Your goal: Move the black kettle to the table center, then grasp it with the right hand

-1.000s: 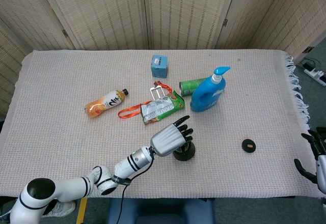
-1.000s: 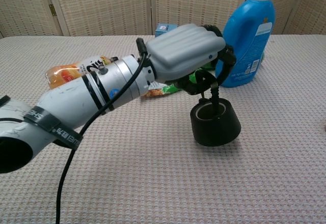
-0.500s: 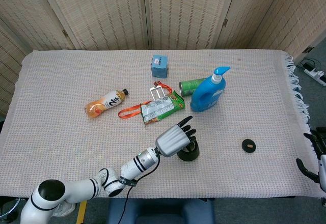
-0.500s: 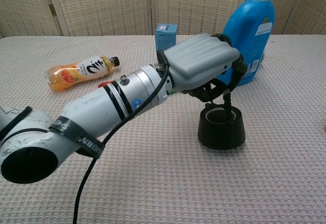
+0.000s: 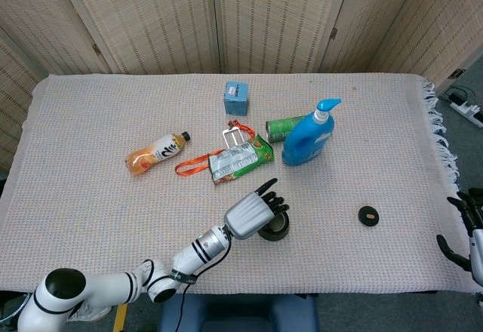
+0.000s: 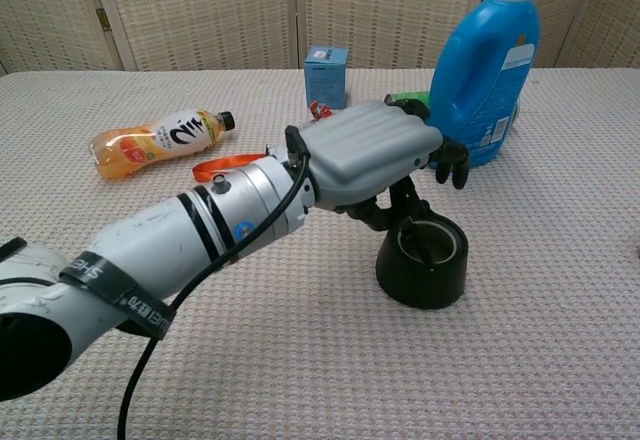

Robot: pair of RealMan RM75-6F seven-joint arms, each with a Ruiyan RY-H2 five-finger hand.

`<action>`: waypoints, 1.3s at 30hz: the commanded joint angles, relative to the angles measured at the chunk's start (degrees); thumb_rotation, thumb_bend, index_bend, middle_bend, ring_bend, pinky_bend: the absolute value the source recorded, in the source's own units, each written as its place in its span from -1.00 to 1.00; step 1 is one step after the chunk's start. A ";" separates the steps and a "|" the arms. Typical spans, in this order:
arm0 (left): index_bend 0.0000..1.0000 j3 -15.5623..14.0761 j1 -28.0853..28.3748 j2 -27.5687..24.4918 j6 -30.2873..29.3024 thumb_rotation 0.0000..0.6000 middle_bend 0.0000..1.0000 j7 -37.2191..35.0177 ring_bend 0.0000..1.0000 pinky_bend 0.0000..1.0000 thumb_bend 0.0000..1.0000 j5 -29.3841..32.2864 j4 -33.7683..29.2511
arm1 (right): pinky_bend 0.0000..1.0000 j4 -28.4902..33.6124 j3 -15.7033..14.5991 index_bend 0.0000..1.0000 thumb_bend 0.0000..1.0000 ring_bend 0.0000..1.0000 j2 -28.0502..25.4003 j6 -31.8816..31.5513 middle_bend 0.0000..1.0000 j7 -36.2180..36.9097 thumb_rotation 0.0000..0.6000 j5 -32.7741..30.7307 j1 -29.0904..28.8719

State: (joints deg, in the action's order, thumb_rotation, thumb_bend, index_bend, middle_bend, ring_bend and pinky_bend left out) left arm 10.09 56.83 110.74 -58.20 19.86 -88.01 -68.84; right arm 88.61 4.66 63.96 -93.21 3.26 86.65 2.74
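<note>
The black kettle [image 5: 275, 228] [image 6: 422, 266] is a small dark pot standing upright on the woven cloth, near the front middle of the table. My left hand [image 5: 248, 213] [image 6: 366, 153] sits over it, with the fingers opened. At the table's right edge in the head view, far from the kettle, my right hand [image 5: 467, 232] hangs empty with its fingers apart. The chest view does not show it.
A small black lid [image 5: 367, 215] lies right of the kettle. Behind it stand a blue detergent bottle [image 5: 308, 137] [image 6: 490, 60], a green can [image 5: 281, 128], a snack bag [image 5: 240, 158] with an orange strap, an orange drink bottle [image 5: 156, 153] and a blue box [image 5: 235, 97].
My left hand shifted the kettle slightly right, then back a little toward the front edge. The fingers look less tightly curled than before. The right hand has barely moved.
</note>
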 commanded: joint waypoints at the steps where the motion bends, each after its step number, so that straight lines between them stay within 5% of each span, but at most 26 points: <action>1: -1.00 0.47 -1.44 -2.54 3.05 1.00 -0.89 5.97 -0.85 -0.99 -0.40 4.90 -5.73 | -0.45 0.15 -0.01 -0.62 -0.38 -0.40 -0.06 -0.06 -0.65 -0.11 1.00 0.14 -0.02; 5: -1.00 0.98 -2.59 -5.17 4.41 1.00 -1.00 12.29 -1.00 -1.00 -0.57 9.91 -11.40 | -0.45 0.40 -0.03 -0.62 -0.38 -0.40 -0.21 -0.12 -0.65 -0.20 1.00 0.37 -0.06; 14: -1.00 0.20 -5.71 -12.96 3.15 1.00 -1.00 21.07 -1.00 -1.00 -0.62 18.33 -22.27 | -0.45 1.13 -0.27 -0.62 -0.38 -0.40 -0.89 0.42 -0.65 -0.64 1.00 1.46 -0.67; 27: -1.00 -3.83 -16.48 -27.52 -9.01 1.00 -0.99 10.84 -0.93 -1.00 -0.59 13.78 -28.56 | -0.36 4.29 -2.21 -0.62 -0.38 -0.33 -3.29 6.71 -0.65 -1.58 1.00 6.23 -5.09; 39: -0.85 -6.56 -27.88 -37.51 -20.87 1.00 -0.90 2.07 -0.86 -1.00 -0.58 10.89 -27.40 | 0.37 10.53 -3.57 -0.62 -0.38 0.44 -5.72 22.85 -0.60 -6.43 1.00 3.21 -12.97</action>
State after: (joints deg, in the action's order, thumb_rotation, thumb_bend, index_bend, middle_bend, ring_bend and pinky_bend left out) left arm 4.02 30.17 74.04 -77.92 23.07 -76.54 -96.73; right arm 97.39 1.32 58.95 -73.91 -1.32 91.87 -8.16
